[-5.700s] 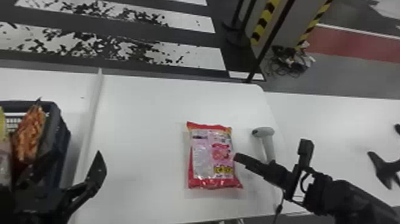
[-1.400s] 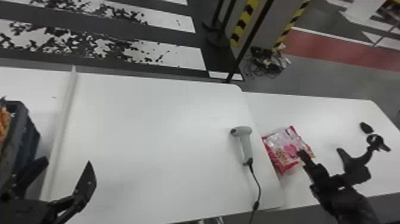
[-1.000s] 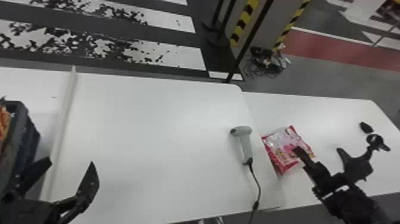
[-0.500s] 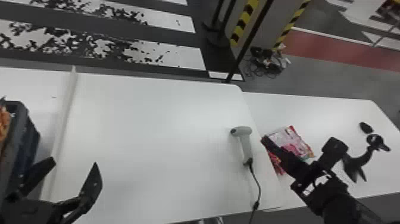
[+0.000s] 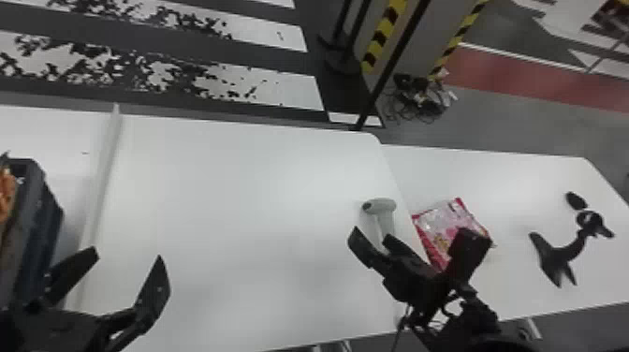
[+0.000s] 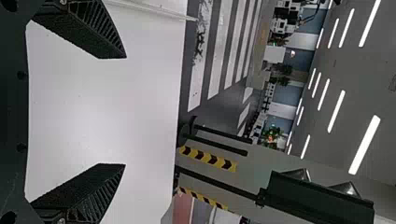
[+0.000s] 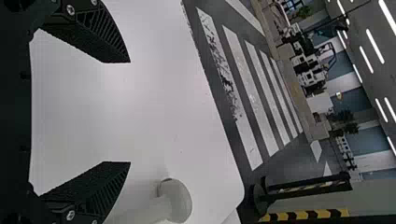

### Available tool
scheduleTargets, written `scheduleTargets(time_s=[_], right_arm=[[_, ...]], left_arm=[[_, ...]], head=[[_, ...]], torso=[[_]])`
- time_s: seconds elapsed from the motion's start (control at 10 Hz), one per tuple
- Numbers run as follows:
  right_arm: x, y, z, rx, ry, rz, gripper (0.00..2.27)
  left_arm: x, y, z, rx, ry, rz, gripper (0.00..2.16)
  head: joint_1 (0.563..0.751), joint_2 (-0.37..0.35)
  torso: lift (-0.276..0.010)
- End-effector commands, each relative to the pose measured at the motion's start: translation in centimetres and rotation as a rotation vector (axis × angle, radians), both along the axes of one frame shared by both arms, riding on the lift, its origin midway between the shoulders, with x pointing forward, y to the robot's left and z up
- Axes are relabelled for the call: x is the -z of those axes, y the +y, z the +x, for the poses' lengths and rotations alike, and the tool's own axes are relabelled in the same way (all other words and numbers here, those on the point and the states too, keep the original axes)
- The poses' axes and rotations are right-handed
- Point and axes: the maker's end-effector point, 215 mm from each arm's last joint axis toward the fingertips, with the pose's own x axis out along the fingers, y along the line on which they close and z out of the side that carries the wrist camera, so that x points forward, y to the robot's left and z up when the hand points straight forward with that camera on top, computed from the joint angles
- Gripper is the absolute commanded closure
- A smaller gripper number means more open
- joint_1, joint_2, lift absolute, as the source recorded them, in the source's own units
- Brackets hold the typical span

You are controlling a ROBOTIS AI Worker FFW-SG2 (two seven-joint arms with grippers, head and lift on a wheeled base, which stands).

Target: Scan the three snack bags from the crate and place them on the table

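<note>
1 red-and-pink snack bag (image 5: 440, 222) lies on the white bench (image 5: 472, 171) at right, partly hidden by the right gripper (image 5: 372, 236), its fingers spread wide near a pale handheld scanner (image 5: 386, 206). at left, the left gripper (image 5: 127, 255), also wide, hovers near the dark crate (image 5: 40, 201), where something orange (image 5: 6, 194) shows.

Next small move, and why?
I'd probably bring the left gripper over the crate for the orange snack bag. That gripper is open, empty and beside the crate, while the pink snack bag lies on the table past the scanner, free of the open right gripper.
</note>
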Motion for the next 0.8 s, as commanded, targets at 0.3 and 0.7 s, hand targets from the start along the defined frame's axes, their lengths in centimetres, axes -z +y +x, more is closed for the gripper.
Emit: scheduleTargets(time_s=[0.3, 0.7], right_arm=[[-6.0, 4.7, -0.3, -0.032, -0.311, -0.096, 0.11], [-6.2, 5.3, -2.7, -0.012, -0.379, -0.095, 0.11]], left_arm=[[0.1, -0.7, -0.1, -0.002, -0.007, 0.005, 0.03], [0.0, -0.7, 0.0, -0.029, 0.003, 0.012, 0.03]], head=[[0.695, -0.288], [0.695, -0.267]], torso=[[-0.062], [-0.062]])
